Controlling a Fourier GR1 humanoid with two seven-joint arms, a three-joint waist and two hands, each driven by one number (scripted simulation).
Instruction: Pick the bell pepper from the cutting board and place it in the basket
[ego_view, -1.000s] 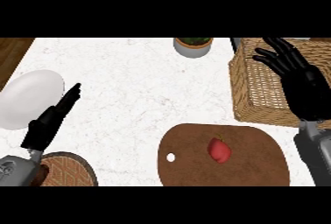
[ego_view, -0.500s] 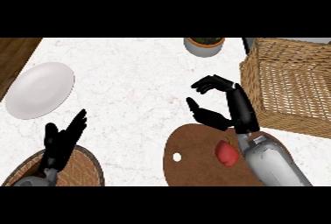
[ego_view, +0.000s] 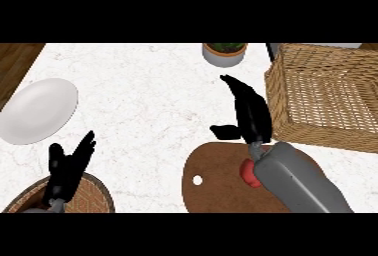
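Just below the right hand (ego_view: 247, 112), a round brown cutting board (ego_view: 214, 177) is seen lying on the white marble counter (ego_view: 148, 100), with a small hole near its left edge. The right hand is held above the counter beyond the board's far edge, its fingers stretched straight and pointing away from the robot, the thumb (ego_view: 224, 132) spread out to the left. Nothing is held in this hand. The red bell pepper (ego_view: 249, 173) is found on the board, behind the right wrist and tucked against the left side of the grey forearm (ego_view: 299, 180), which covers its right part; the rest of its red body is shown. Whether the forearm touches the pepper cannot be told.

To the right of the right hand, a woven wicker basket (ego_view: 325, 95) is set on the counter, near the fingers but apart from them. Beyond the fingertips, a grey pot with a green plant (ego_view: 224, 52) is placed at the counter's far edge.

The left hand (ego_view: 68, 165) is shown at the lower left, open, fingers straight and raised, nothing held. Beneath it a round woven mat (ego_view: 85, 197) is partly covered. Up and to the left of this hand, a white plate (ego_view: 37, 110) is laid on the counter, well apart from the board
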